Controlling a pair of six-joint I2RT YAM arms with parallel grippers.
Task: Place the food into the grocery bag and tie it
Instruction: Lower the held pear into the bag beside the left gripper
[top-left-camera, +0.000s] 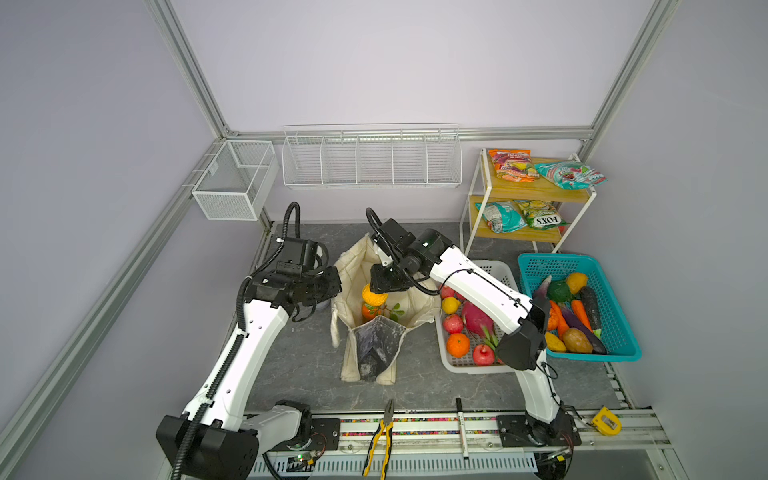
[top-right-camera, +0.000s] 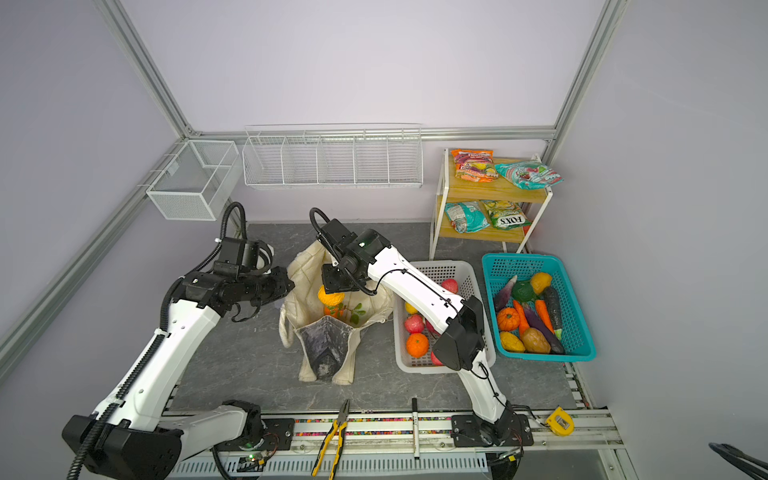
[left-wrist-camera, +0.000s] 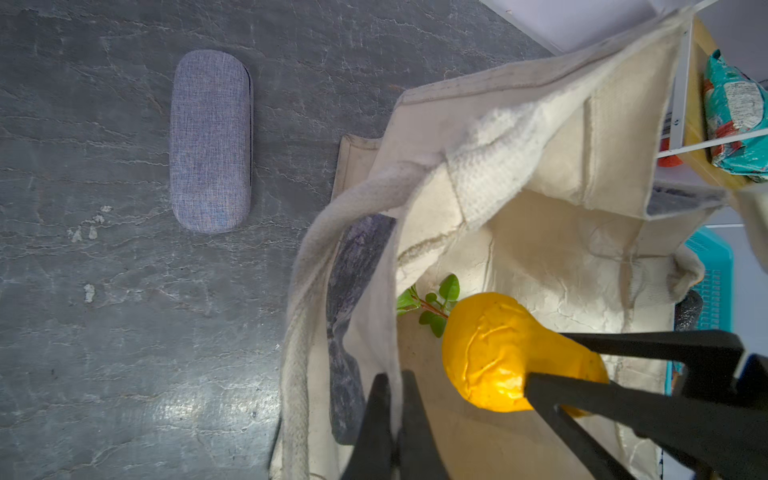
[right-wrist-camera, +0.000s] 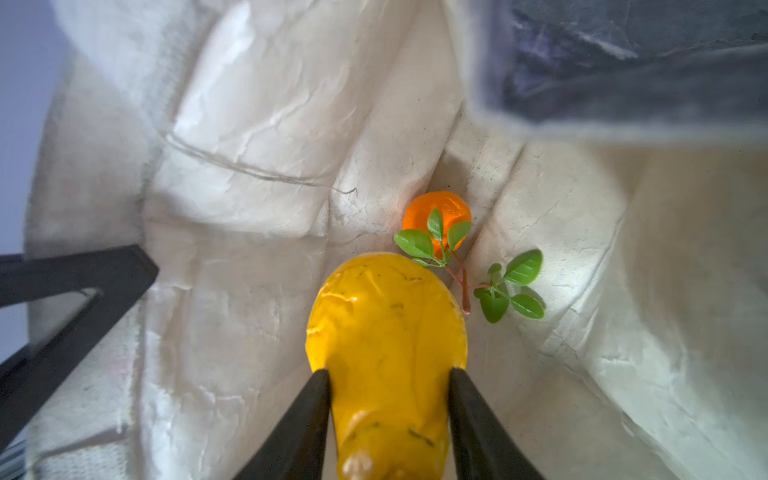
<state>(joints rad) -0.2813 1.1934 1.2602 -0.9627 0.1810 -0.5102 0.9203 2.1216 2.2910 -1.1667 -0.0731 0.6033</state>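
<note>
Left gripper (left-wrist-camera: 394, 380) clamped tight on canvas tote (top-left-camera: 353, 266) rim, mouth gaping; right gripper (right-wrist-camera: 390, 374) half-spread, gripping yellow pear (right-wrist-camera: 386, 324) inside mouth, clear of walls; leafy orange (right-wrist-camera: 446, 208) on tote floor.

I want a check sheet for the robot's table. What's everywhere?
Surface: dark marbled tabletop.
Job's things: grocery bag open, leafy orange inside; fruit in white basket; vegetables in teal basket; snack packets on shelf.
Clutter: glasses case, pliers, marker, tape measure.
Grippers: left gripper pinches the bag's rim; right gripper holds yellow pear over the bag.
Cables: black hoses along both arms.
Surroundings: wire racks on the wall.
</note>
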